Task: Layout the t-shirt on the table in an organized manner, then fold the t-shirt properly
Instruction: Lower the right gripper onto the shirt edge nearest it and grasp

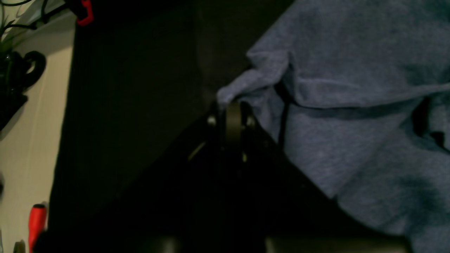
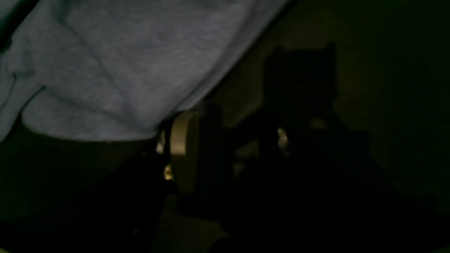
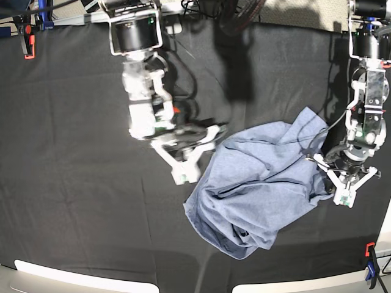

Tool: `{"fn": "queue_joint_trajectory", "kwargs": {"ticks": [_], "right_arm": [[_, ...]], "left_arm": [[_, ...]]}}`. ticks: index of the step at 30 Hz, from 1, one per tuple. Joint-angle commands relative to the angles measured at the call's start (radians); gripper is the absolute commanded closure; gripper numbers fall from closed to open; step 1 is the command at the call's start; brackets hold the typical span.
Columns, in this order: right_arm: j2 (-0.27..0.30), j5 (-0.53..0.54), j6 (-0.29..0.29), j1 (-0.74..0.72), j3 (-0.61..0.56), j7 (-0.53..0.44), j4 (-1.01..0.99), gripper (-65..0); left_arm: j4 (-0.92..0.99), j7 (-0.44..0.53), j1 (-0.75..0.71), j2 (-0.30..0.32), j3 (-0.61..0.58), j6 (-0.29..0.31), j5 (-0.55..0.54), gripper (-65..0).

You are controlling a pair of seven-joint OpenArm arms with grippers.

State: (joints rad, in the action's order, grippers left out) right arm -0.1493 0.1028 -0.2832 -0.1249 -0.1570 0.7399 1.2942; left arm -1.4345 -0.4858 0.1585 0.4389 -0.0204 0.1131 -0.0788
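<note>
My left gripper (image 1: 233, 105) is pinched tight on a corner fold of the t-shirt (image 3: 259, 183); the left wrist view shows the blue-grey fabric bunched right at my fingertips and running off to the right. In the base view that arm sits at the shirt's right edge, low over the table (image 3: 73, 183).

My right gripper (image 3: 186, 163) has its jaws spread apart, nothing between them. In the right wrist view one finger (image 2: 182, 140) sits just under the shirt's edge, the other stands apart over bare black cloth. Can't tell whether that finger touches the fabric; the view is dark. In the base view this gripper is just beside the shirt's left edge, angled down toward the table.

Shirt state: crumpled heap, right of table centre, between my two arms. Several folds and creases across it, one layer doubled over another, lower corner pointing toward the near table edge. No lettering visible on the exposed side.

Table: wrinkled black cloth, far wider than the shirt. An orange clip (image 3: 27, 46) at the far left edge, another clip (image 3: 370, 268) at the near right corner.
</note>
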Motion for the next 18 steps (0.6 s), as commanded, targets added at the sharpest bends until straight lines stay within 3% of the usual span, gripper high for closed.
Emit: {"fn": "queue_joint_trajectory", "kwargs": {"ticks": [1, 6, 9, 13, 15, 18], "right_arm": [[-0.008, 0.006, 0.003, -0.013, -0.021, 0.026, 0.002, -26.0], [-0.008, 0.006, 0.062, -0.023, -0.082, 0.009, 0.001, -25.9], [-0.008, 0.033, 0.082, -0.023, -0.086, -0.027, -0.005, -22.5], [-0.008, 0.055, 0.083, -0.050, -0.085, -0.062, -0.083, -20.1], [-0.008, 0.058, 0.083, -0.083, -0.086, -0.072, -0.146, -14.8], [-0.008, 0.057, 0.080, -0.134, -0.085, -0.068, -0.222, -1.4]], "left_arm": [[-0.018, 0.031, 0.021, 0.013, 0.005, -0.007, -0.002, 0.0], [-0.018, 0.030, 0.021, 0.013, 0.005, -0.007, -0.002, 0.0], [-0.018, 0.030, 0.021, 0.013, 0.005, -0.007, -0.002, 0.0], [-0.018, 0.029, 0.021, 0.013, 0.005, -0.007, -0.002, 0.0], [-0.018, 0.029, 0.021, 0.013, 0.005, -0.007, -0.002, 0.0], [-0.018, 0.029, 0.021, 0.013, 0.005, -0.007, -0.002, 0.0]]}}
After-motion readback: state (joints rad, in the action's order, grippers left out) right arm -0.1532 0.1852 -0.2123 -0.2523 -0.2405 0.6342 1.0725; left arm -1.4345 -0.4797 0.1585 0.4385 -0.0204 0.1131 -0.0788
